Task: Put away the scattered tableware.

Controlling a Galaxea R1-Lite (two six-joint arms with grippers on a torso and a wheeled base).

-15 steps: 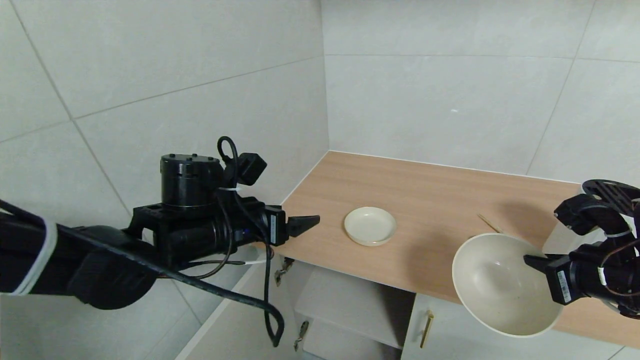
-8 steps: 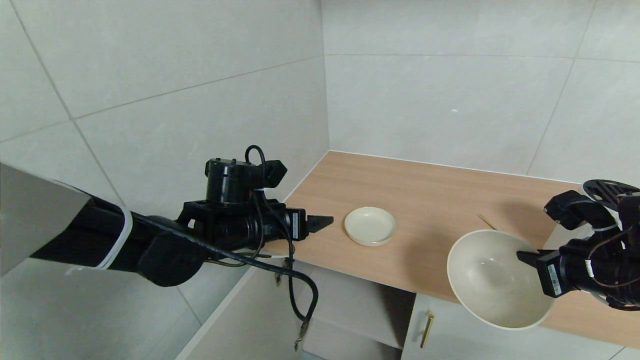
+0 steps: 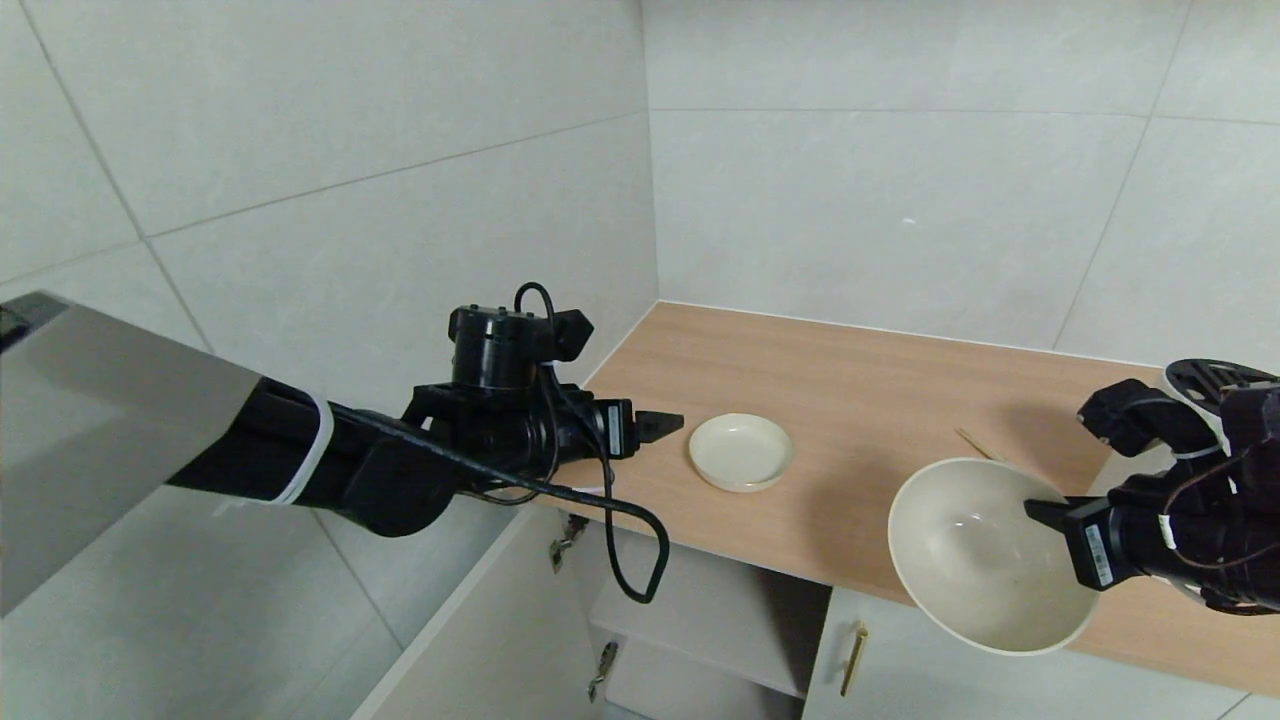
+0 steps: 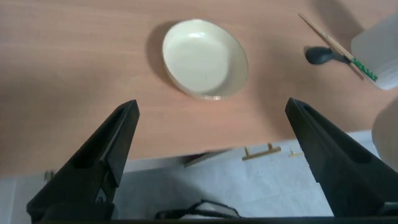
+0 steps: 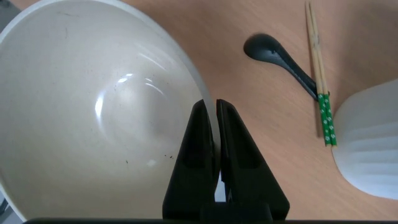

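Observation:
A small cream plate [image 3: 741,451] [image 4: 204,58] lies on the wooden counter [image 3: 860,400]. My left gripper [image 3: 668,423] [image 4: 211,134] hovers just left of it, open, with nothing between its fingers. My right gripper [image 3: 1042,512] [image 5: 211,121] is shut on the rim of a large cream bowl [image 3: 985,556] [image 5: 93,118], holding it tilted above the counter's front edge at the right. A black spoon [image 5: 280,60] [image 4: 324,55] and a pair of chopsticks [image 5: 318,68] [image 4: 336,45] lie on the counter beyond the bowl.
A white ribbed container [image 5: 370,137] [image 4: 378,53] stands by the chopsticks at the right. Tiled walls [image 3: 850,160] close the counter at the back and left. Below the counter, a cabinet door [image 3: 480,630] hangs open; a shut door has a gold handle [image 3: 852,657].
My left arm has stretched forward, bringing its gripper toward the small plate. My right gripper has shifted the bowl slightly left.

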